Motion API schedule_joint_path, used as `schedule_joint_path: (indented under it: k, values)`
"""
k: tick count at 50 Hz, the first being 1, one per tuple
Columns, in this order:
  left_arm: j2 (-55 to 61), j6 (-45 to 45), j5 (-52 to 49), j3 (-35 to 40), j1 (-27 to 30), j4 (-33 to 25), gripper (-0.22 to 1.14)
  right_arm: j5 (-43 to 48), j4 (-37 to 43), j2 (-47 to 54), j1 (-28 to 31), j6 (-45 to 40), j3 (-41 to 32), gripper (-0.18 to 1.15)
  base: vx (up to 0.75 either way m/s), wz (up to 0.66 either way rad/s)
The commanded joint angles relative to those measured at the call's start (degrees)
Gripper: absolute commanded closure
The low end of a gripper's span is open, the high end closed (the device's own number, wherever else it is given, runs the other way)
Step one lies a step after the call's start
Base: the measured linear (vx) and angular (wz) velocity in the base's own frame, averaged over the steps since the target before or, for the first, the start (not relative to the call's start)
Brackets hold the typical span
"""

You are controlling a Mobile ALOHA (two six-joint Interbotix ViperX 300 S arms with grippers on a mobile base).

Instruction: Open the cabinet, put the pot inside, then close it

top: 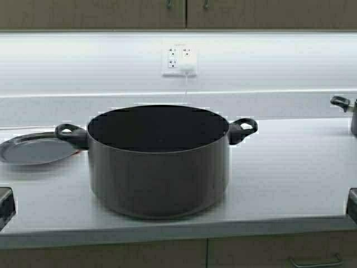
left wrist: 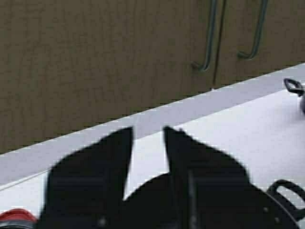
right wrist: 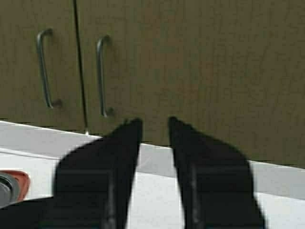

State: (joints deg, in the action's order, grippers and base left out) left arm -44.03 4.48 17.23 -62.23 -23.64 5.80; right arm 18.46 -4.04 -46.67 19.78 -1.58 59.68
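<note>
The large dark grey pot (top: pixel 159 159) stands on the white counter (top: pixel 284 167) at the middle, with black loop handles on both sides. The cabinet (top: pixel 111 14) hangs above, both doors shut, handle ends (top: pixel 169 4) just showing. My left gripper (top: pixel 4 204) is raised at the left edge and my right gripper (top: pixel 352 204) raised at the right edge, both apart from the pot. In the left wrist view my gripper (left wrist: pixel 147 131) is open and empty, facing the cabinet doors (left wrist: pixel 95 62). In the right wrist view my gripper (right wrist: pixel 155 121) is open and empty before the doors (right wrist: pixel 200 62).
A steel plate (top: pixel 33 148) lies left of the pot. A second dark pot (top: pixel 348 111) shows partly at the right edge. A wall outlet (top: pixel 179 60) with a cord sits behind. Base cabinets (top: pixel 111 254) with a bar pull (top: pixel 315 262) lie below the counter edge.
</note>
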Motion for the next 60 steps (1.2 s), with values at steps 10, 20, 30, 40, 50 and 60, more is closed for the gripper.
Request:
schedule_joint_path:
  k: [10, 20, 30, 40, 50, 60]
  values:
    - [15.9, -1.9, 7.8, 11.0, -7.2, -4.5, -0.1, 6.4, 4.9, 11.8, 3.5, 0.9, -8.5, -0.07, 0.05, 0.07]
    - [29.2, -13.9, 15.5, 17.0, -13.4, -14.1, -0.1, 13.7, 13.8, 23.5, 7.6, 8.7, -12.0, -0.07, 0.02, 0.03]
    - [40.2, -29.9, 31.7, 22.8, -23.1, -36.8, -0.1, 20.9, 32.0, 32.3, 15.0, 28.2, -20.1, -0.07, 0.0, 0.0]
    - [47.1, -33.3, 40.0, 27.9, -25.5, -45.4, -0.1, 20.9, 44.6, 36.7, 15.9, 36.2, -25.8, -0.07, 0.0, 0.0]
    - [49.8, -33.4, 43.6, 31.0, -24.6, -45.6, -0.1, 20.8, 44.4, 40.2, 15.1, 36.3, -29.0, -0.07, 0.0, 0.0]
    - [52.9, -33.4, 43.9, 34.8, -21.9, -45.6, -0.1, 19.3, 44.4, 43.5, 12.9, 36.5, -33.8, -0.07, 0.0, 0.0]
